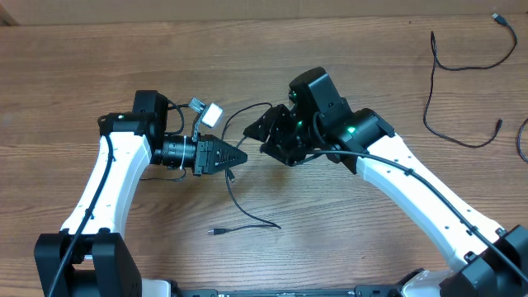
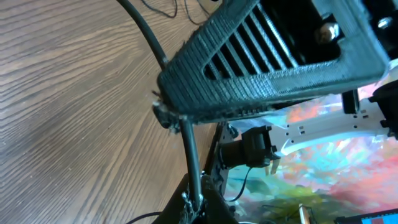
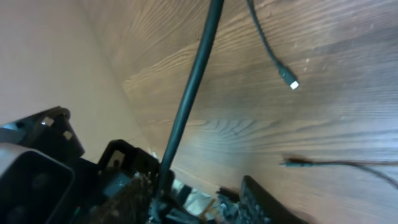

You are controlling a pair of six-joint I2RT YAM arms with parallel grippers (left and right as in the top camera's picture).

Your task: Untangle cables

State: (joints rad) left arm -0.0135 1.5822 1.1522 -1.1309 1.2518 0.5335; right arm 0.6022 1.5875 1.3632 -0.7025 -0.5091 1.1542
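so one thin black flexible cord (image 1: 235, 200) is hanging slack mid-table with its small plug end (image 1: 214, 232) trailing loose, while another thin black cord (image 1: 434, 49) sprawls far right.

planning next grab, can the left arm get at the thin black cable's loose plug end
probably yes: the plug end lies uncovered nearby, but the left gripper looks shut on that black cable
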